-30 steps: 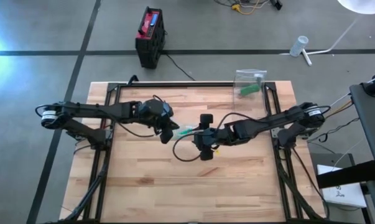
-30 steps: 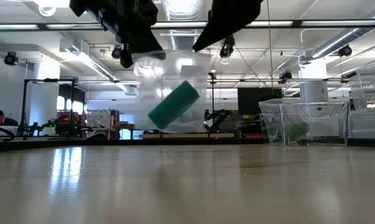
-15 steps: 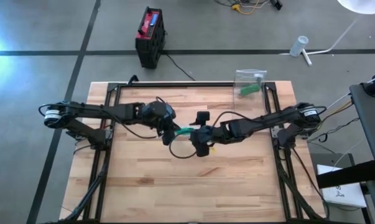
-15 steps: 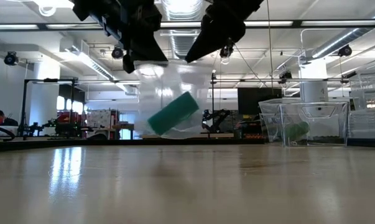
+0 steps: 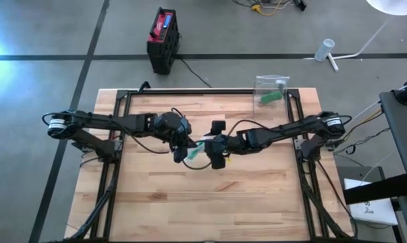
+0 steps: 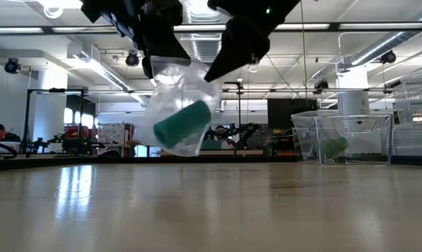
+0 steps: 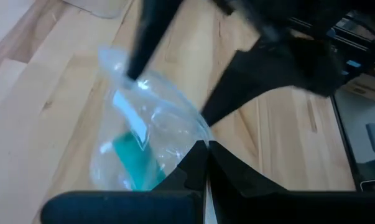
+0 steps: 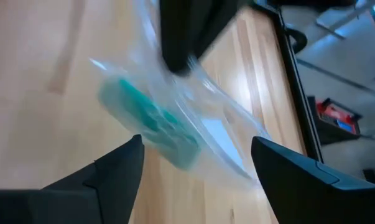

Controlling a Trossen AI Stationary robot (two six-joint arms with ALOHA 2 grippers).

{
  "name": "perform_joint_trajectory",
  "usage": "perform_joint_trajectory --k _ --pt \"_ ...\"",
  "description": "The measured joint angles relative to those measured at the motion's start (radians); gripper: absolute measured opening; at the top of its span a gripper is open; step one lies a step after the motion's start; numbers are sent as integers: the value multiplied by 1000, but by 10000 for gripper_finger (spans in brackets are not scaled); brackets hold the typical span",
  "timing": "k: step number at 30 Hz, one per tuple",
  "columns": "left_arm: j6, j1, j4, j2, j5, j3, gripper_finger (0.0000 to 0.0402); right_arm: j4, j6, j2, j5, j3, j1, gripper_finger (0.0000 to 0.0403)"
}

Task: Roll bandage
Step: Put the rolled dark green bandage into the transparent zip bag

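The left gripper [image 6: 170,61] has its fingers squeezed tight on the top edge of a clear plastic bag [image 6: 177,105]. The bag hangs down from those fingers, up in the air above the wooden surface [image 5: 257,189]. It hangs so that its open top can be reached.

Inside the bag lies the green bandage roll [image 6: 182,124]. It sits tilted near the bottom of the bag, well below the left fingers.

The right gripper [image 6: 221,68] is just beside the left one, at the other side of the bag's top. Its fingers [image 8: 122,168] are spread wide, and the bag shows between them in the right wrist view. They do not seem to be holding anything yet. It looks like they are ready to pinch the other edge, so the two arms can pull the bag open and get the roll out.

Farther back on the surface stands a clear box [image 5: 271,90] with another green thing in it.
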Motion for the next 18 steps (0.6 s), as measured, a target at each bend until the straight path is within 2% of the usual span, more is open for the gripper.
perform_joint_trajectory --k 18 --pt "55 -37 7 0 36 0 0 22 -25 -30 -34 11 18 302"
